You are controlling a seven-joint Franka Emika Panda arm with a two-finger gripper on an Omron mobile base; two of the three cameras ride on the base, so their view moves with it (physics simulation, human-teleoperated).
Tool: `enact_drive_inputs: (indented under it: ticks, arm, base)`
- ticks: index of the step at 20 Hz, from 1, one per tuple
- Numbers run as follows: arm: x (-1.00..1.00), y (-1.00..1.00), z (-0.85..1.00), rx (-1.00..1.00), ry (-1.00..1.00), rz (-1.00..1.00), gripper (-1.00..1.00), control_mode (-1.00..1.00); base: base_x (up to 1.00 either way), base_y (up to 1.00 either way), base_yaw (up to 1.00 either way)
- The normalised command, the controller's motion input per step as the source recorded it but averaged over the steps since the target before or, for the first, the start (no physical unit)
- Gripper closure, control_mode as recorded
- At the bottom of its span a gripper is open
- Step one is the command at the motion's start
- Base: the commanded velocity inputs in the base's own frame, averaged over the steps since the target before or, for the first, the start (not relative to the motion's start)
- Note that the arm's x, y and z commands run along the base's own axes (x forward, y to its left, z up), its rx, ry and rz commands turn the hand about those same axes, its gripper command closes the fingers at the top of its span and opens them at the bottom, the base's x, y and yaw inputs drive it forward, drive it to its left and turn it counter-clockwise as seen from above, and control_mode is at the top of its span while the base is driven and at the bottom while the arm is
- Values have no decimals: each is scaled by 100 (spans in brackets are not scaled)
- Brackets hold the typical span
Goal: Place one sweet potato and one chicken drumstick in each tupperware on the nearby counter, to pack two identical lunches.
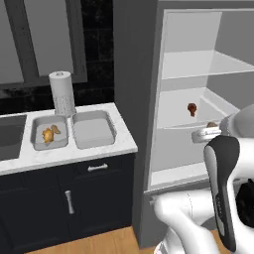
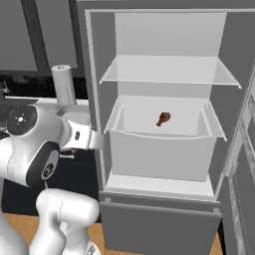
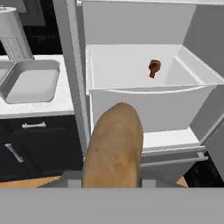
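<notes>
Gripper [image 3: 111, 186]: your jaws were pinched on a sweet potato [image 3: 114, 146], which rose tall and tan in the hand view, its long axis running straight out along the gripper.

Held tuber, from the left base: a small brown tip of it showed at the wrist [image 1: 212, 125], just in front of the open fridge [image 1: 198, 99].

Drumstick in the fridge: one chicken drumstick [image 2: 163, 118] lay alone on the middle shelf [image 2: 164, 124], well apart from your hand and beyond the tuber's far end.

Tupperware: two grey trays sat side by side on the counter [image 1: 74, 154], in front of a paper towel roll [image 1: 62, 93]. The left tupperware [image 1: 34, 141] already held food, golden-brown, though its exact make-up was too small to tell. The right tupperware [image 1: 93, 130] lay bare.

Bearing for the next move: the bare tray lay to the left of the fridge and of your gripper, in the upper left of the hand view [image 3: 30, 82]. You would probably need to swing away from the shelves and over the counter.

Risk: the fridge's side wall stood between hand and tray, so a low, direct sweep could clip it.
</notes>
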Motion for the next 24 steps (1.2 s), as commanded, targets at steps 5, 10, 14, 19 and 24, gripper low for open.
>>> enact_drive_inputs:
  ticks: [5,10,14,19,24]
  arm:
    - [0,0,0,0,0,0,100,100]
    - [0,0,0,0,0,0,100,100]
    - [0,0,0,0,0,0,100,100]
    - [0,0,0,0,0,0,100,100]
    - [100,11,-87,0,29,11,100,-100]
  base:
    - [-17,100,-6]
    - [90,97,-12]
    - [100,49,-3]
    - [100,-3,3]
    - [0,0,0]
